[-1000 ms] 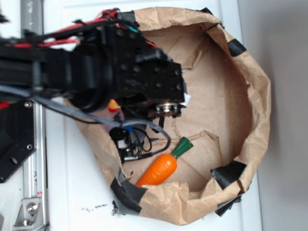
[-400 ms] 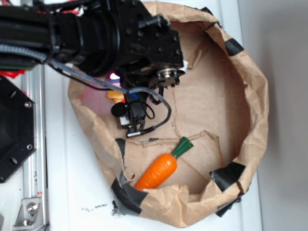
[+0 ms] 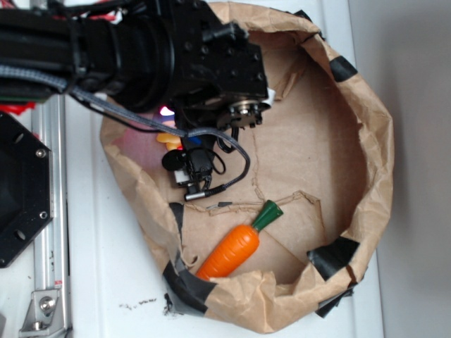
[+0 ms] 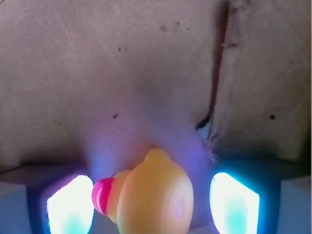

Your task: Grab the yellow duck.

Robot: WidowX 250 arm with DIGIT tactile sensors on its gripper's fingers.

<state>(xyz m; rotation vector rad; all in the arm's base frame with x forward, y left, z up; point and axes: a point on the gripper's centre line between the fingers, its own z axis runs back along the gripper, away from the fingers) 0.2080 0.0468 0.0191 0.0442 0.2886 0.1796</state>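
The yellow duck [image 4: 156, 195] fills the bottom middle of the wrist view and lies on brown paper. Its red beak [image 4: 102, 195] points left and reaches the left fingertip [image 4: 68, 207]. My gripper [image 4: 153, 207] is open and straddles the duck. A gap shows between the duck's body and the right fingertip [image 4: 234, 204]. In the exterior view only a sliver of the yellow duck [image 3: 169, 139] peeks out from under the black arm [image 3: 183, 63], which hides the fingers.
An orange toy carrot [image 3: 236, 248] with a green top lies at the lower middle of the rolled-down paper bag [image 3: 380, 162]. The bag's crumpled walls ring the floor. A black cable and connector [image 3: 197, 172] hang under the wrist.
A second ago the arm sat lower in the picture; it has shifted up and now covers the duck. Nothing has moved in the last 0.4 s.
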